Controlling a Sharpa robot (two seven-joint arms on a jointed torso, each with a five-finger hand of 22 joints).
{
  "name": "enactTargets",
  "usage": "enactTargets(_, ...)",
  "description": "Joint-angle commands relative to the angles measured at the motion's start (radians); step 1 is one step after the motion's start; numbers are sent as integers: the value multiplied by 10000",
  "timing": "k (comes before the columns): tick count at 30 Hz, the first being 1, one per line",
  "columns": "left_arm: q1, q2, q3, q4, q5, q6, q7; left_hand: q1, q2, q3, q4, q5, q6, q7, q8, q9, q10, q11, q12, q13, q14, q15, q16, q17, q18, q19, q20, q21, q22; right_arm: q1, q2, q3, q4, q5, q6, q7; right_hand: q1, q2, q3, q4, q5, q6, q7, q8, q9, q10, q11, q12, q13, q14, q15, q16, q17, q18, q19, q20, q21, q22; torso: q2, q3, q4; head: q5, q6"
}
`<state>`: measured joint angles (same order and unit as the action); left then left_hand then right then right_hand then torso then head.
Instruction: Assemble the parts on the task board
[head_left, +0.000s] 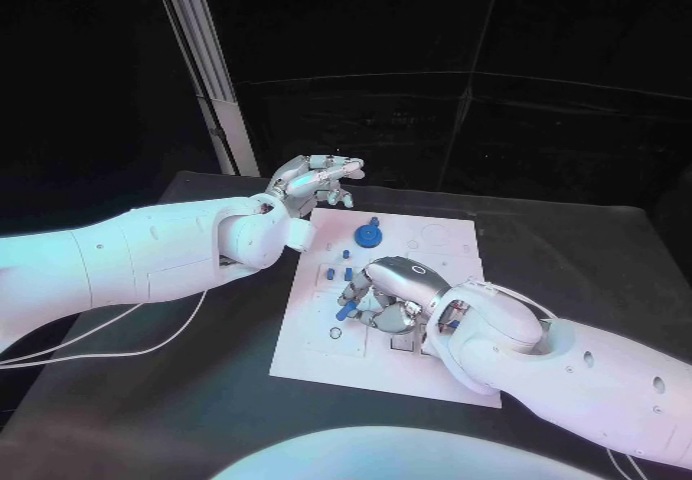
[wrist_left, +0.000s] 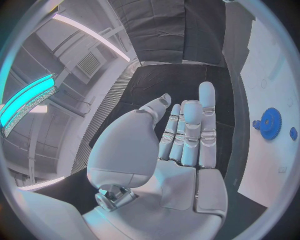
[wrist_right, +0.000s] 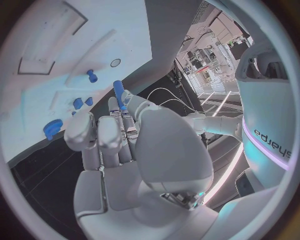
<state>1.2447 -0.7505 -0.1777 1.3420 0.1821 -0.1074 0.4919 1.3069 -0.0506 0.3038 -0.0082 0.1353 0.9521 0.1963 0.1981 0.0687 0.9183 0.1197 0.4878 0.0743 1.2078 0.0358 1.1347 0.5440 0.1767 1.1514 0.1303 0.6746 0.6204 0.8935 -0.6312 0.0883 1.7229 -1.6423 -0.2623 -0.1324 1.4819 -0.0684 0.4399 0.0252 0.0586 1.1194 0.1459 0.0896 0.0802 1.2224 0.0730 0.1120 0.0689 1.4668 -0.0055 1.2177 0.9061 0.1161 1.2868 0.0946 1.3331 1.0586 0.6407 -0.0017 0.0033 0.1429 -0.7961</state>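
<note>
The white task board (head_left: 440, 235) lies mid-table. My right hand (head_left: 392, 295) hovers low over its near-left part and pinches a slim blue peg (head_left: 346, 311); in the right wrist view the peg (wrist_right: 118, 95) sticks out from between the fingers (wrist_right: 103, 135). A blue gear (head_left: 369, 235) stands on the board's far left, with small blue parts (head_left: 335, 272) nearer. My left hand (head_left: 315, 180) floats by the board's far-left corner, fingers apart and holding nothing. The left wrist view shows that hand (wrist_left: 184, 142), the gear (wrist_left: 270, 123) and the board (wrist_left: 269, 70).
White cables (head_left: 144, 340) trail over the black table (head_left: 562, 240) on the left. A pale post (head_left: 216, 90) rises behind the table's far-left corner. Rectangular recesses (wrist_right: 47, 45) are cut into the board.
</note>
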Motion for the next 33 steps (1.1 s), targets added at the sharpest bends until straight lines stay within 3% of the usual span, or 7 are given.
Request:
enactTargets(1,16,18,9,12,-33,138,81,125,-12,-13,-48,33,-70,-19,36,-9,-73,28,37,-11,-48,1,-46,-17,67,-13,51,-33,-17,4,133,-68,-137,-111,478,293,-21,3,89,-6,31,58,6,21,7,103,-9,1,4,42,-57,17,-17,-124,4,14,42,-15,-4,6,-8,20,-17)
enactTargets(7,16,33,9,12,-33,149,77,125,-12,-13,-48,33,-70,-19,36,-9,-73,28,37,-11,-48,1,-46,-17,67,-13,51,-33,-17,-13,350,-152,-368,-386,499,239,-30,7,105,-14,34,53,10,13,5,96,-4,-15,1,38,-54,13,-28,-123,-3,16,40,-22,6,17,-10,51,-42)
enactTargets(24,16,52,9,2,-33,162,68,125,-12,-13,-48,33,-70,-19,36,-9,-73,28,37,-11,-48,1,-46,-17,67,-13,51,-33,-17,-39,688,-229,-716,-738,826,89,-38,9,113,-17,34,51,13,9,4,95,-1,-23,1,33,-52,4,-47,-119,-16,17,31,-43,-1,1,-5,64,-95)
enactTargets(28,16,54,9,-2,-33,166,65,125,-12,-13,-48,33,-70,-19,36,-9,-73,28,37,-11,-48,1,-46,-17,67,-13,51,-33,-17,-47,671,-334,-716,-780,984,47,-42,9,116,-18,33,52,13,9,4,95,-1,-25,1,32,-51,2,-50,-118,-19,17,29,-47,-2,7,-10,71,-109)
enactTargets(33,16,54,9,-11,-33,169,60,125,-12,-13,-48,33,-70,-19,36,-9,-73,28,37,-11,-48,1,-46,-17,67,-13,51,-33,-17,-50,651,-383,-730,-900,1098,-23,-47,9,119,-20,33,53,14,8,4,96,0,-28,1,31,-50,1,-54,-117,-24,18,27,-53,-4,9,-9,73,-103)
